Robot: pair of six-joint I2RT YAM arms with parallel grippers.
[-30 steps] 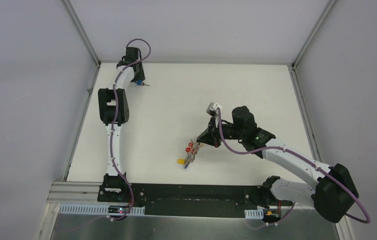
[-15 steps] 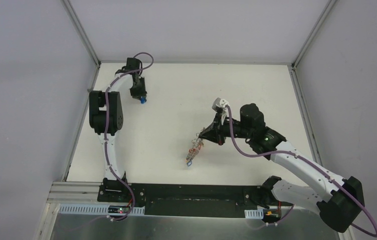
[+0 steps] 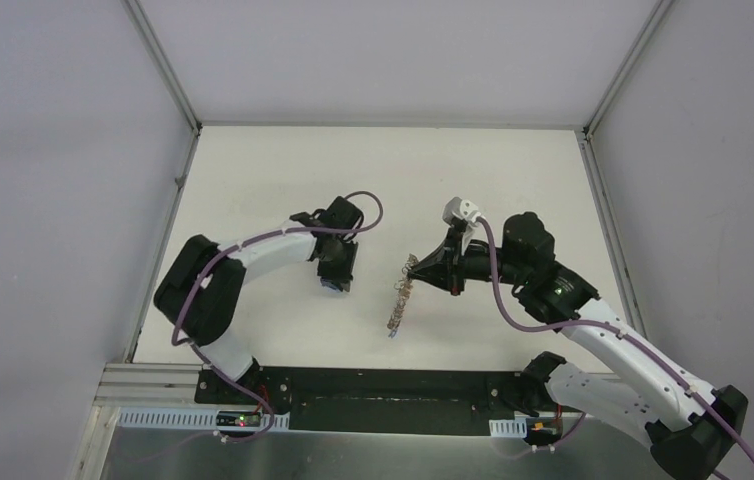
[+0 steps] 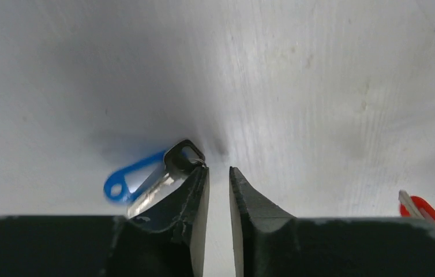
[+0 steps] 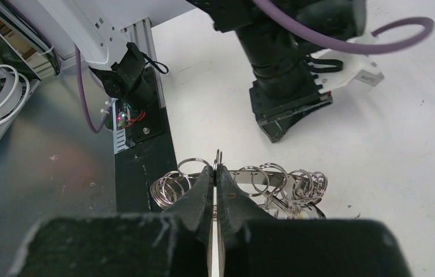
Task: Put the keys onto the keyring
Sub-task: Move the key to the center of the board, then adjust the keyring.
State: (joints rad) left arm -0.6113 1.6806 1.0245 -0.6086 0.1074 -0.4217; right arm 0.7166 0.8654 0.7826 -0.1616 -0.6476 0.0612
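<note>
Honestly, there's nothing readable in any of the three views: no words, numbers, logos or stickers that I can make out. The key (image 4: 131, 179) has a plain black plastic head, and it's too blurry to tell if there's any print on it. If the metal of the keyring (image 5: 261, 173) and its little keys has anything stamped on it, it's far too small to read. Same goes for the small lit circuit board (image 5: 126, 118) at the table edge in the right wrist view, where any markings are just specks.
</note>
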